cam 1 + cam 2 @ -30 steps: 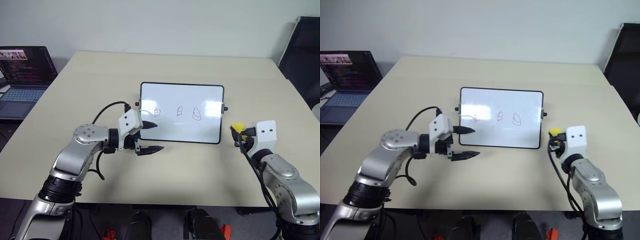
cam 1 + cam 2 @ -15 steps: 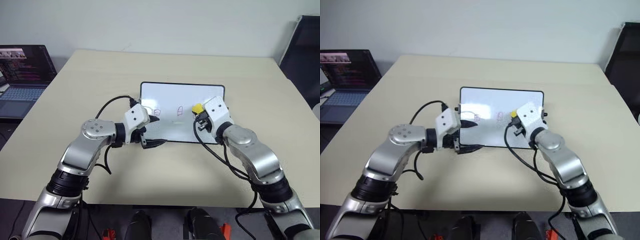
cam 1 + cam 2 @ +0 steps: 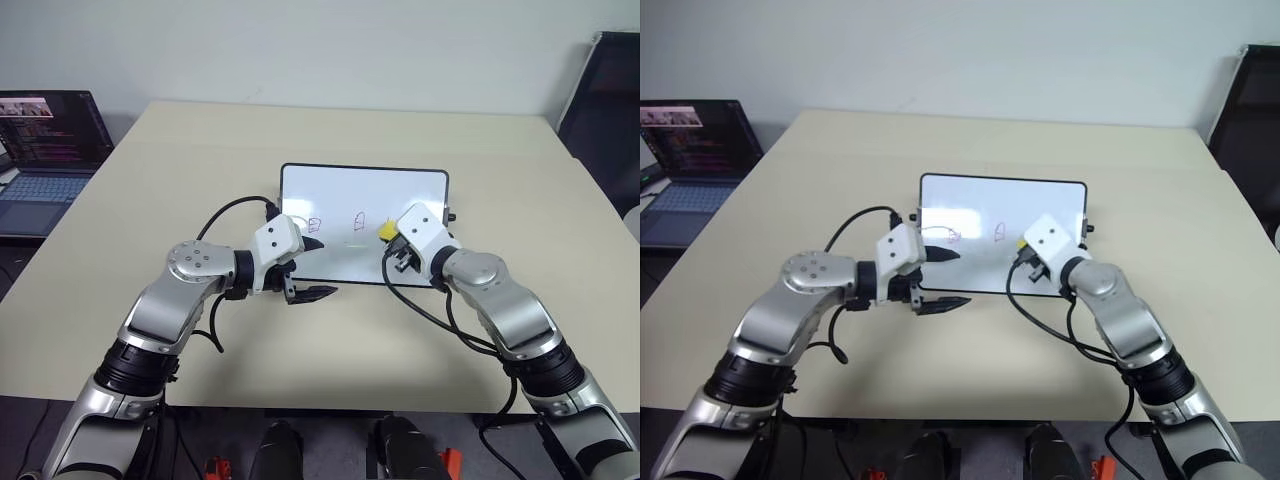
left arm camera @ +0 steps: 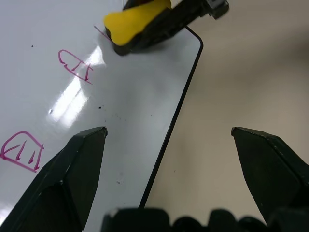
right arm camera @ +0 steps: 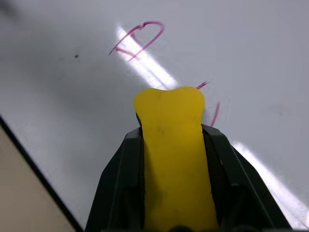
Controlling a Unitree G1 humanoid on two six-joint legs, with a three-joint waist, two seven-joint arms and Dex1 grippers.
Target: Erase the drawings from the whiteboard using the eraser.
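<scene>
The whiteboard [image 3: 350, 195] stands tilted back in the middle of the table. Two of the red drawings [image 3: 314, 224] [image 3: 359, 221] show on it. My right gripper [image 3: 395, 238] is shut on the yellow eraser [image 3: 387, 230] and holds it over the board's right part, on the spot of the third drawing. In the right wrist view, red strokes [image 5: 213, 113] peek out beside the eraser [image 5: 174, 159]. I cannot tell whether the eraser touches the board. My left gripper [image 3: 312, 268] stands open at the board's near left corner, one finger over the board and one over the table.
An open laptop [image 3: 45, 150] sits on a separate surface at the far left. A dark chair [image 3: 605, 90] stands at the far right. Bare table surrounds the board on all sides.
My right arm has swung in from the right of the board and carried the eraser over the rightmost drawing. The left gripper has stayed about where it was, still open.
</scene>
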